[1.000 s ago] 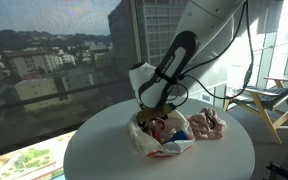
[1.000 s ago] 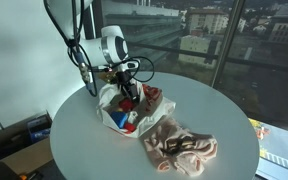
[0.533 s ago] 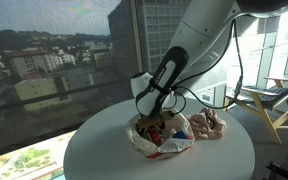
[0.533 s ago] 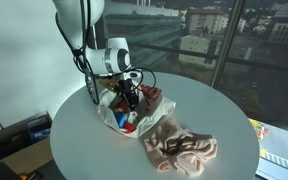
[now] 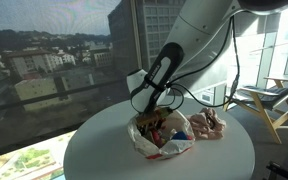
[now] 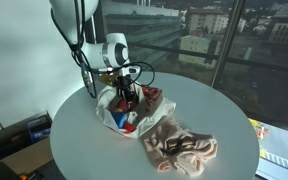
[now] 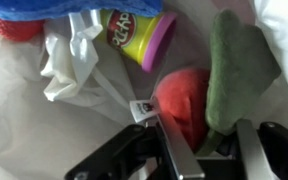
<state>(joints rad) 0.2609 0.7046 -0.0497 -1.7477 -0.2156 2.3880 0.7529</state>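
Observation:
In the wrist view my gripper (image 7: pixel 202 128) is down inside a white plastic bag (image 7: pixel 44 120), its jaws drawn in on a red round soft thing (image 7: pixel 184 100), with a green fuzzy piece (image 7: pixel 239 65) pressed against the far finger. A yellow Play-Doh tub with a purple lid (image 7: pixel 139 35) lies just beyond, and a blue item (image 7: pixel 44 8) sits at the top edge. In both exterior views the gripper (image 5: pixel 147 108) (image 6: pixel 127 98) reaches into the open bag (image 5: pixel 162 138) (image 6: pixel 119 118) on the round white table (image 5: pixel 104 150) (image 6: pixel 84 140).
A crumpled pink cloth (image 5: pixel 207 123) (image 6: pixel 182 148) lies on the table beside the bag. Large windows (image 5: pixel 54 60) stand right behind the table. A wooden chair (image 5: pixel 269 100) is off to one side. The arm's cables (image 6: pixel 144 72) hang near the wrist.
The jaws have drawn in from wide open to narrow around the red thing. The wrist has shifted slightly over the bag; the bag and the cloth stay where they were.

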